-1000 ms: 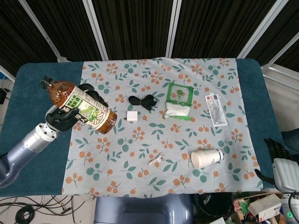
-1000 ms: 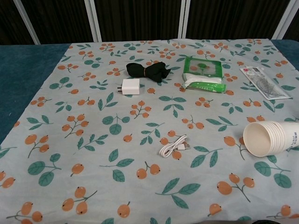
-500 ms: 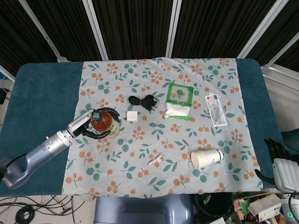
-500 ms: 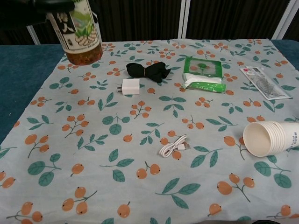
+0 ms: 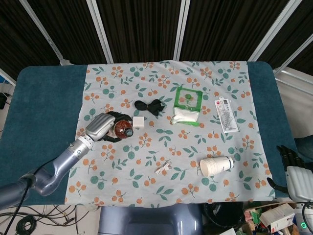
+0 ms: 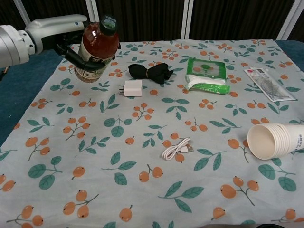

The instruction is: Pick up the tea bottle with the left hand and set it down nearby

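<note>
We take the floral tablecloth as our landmark: the tea bottle is held upright near its far left corner, base still in the air above the cloth. Our left hand grasps the bottle, dark fingers wrapped around the lower label, the arm reaching in from the left edge of the cloth. Our right hand sits off the cloth's near right corner, holding nothing, fingers loosely apart.

We judge the step in hand to be the set-down. To do it well, we would:
1. Bring the base flat onto the cloth with the bottle vertical, since a tall bottle tips easily on soft fabric
2. Open the fingers evenly, so no single finger drags the label sideways
3. Draw the hand back toward the cloth's left edge, away from the white charger and the black bundle, which lie just to the right of the bottle on the cloth

The stack of paper cups and the white cable are well apart
</note>
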Motion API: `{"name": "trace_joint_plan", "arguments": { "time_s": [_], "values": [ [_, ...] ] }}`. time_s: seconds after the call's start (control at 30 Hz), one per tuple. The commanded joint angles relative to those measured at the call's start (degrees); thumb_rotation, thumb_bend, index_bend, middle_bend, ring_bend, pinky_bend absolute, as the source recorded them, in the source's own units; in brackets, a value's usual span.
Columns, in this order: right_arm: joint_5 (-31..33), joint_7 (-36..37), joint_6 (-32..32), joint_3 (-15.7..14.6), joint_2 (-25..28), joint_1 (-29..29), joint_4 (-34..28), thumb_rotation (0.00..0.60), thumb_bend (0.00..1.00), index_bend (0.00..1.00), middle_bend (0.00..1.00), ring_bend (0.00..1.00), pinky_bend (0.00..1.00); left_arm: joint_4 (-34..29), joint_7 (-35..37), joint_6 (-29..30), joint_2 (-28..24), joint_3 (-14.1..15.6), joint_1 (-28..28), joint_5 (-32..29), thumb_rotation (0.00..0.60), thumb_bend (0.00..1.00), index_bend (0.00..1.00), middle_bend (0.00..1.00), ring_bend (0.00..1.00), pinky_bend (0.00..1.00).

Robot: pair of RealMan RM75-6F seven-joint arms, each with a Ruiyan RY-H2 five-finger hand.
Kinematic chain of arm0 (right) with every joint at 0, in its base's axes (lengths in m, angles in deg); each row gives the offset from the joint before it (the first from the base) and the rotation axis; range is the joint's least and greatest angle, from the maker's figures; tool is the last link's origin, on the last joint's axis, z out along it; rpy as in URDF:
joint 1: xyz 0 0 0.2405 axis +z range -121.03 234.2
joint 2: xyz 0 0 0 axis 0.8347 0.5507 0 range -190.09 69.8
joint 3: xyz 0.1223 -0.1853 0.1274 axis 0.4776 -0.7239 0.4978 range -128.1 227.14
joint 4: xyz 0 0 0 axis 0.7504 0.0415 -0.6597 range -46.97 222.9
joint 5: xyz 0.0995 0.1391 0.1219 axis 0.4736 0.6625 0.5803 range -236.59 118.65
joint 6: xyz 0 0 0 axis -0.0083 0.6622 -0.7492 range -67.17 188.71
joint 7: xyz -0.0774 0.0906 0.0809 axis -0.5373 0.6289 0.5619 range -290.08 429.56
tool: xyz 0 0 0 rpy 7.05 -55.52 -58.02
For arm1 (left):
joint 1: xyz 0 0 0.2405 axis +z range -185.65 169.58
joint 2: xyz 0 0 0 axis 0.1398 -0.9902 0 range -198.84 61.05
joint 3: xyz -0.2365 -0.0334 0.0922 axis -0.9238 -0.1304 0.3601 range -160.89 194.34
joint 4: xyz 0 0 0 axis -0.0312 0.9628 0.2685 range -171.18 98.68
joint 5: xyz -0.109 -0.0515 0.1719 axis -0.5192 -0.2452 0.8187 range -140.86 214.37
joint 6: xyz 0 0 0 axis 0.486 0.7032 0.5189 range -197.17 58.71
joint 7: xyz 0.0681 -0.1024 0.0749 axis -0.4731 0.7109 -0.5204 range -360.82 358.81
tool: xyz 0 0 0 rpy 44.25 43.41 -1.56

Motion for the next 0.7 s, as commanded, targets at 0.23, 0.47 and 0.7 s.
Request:
{"name": "trace_joint_plan", "arguments": {
  "time_s": [0.23, 0.47, 0.7],
  "values": [
    [-0.1, 0.1, 0.0, 0.0, 0.0, 0.1, 0.1, 0.600, 0.13, 0.00, 0.05, 0.06, 0.15, -22.3, 34.2, -20.0, -9.6, -15.0, -0.6, -16.1, 0.600, 0.58, 0.30, 0.35, 0.29, 0.58],
    [-0.3, 0.2, 0.4, 0.1, 0.0, -0.1, 0.1, 0.600, 0.13, 0.00, 0.04, 0.06, 0.15, -28.8, 68.9, -21.3, -13.9, -25.5, 7.7, -1.4, 0.600, 0.58, 0.28, 0.34, 0.28, 0.58],
    [-0.5, 0.0, 0.2, 0.0, -0.1, 0.1, 0.1, 0.600, 0.13, 0.00, 0.05, 0.06, 0.15, -20.6, 95.4, -3.5, -18.1, -17.0, 8.4, 21.9, 0.600, 0.58, 0.27, 0.33, 0.28, 0.58]
  ]
}}
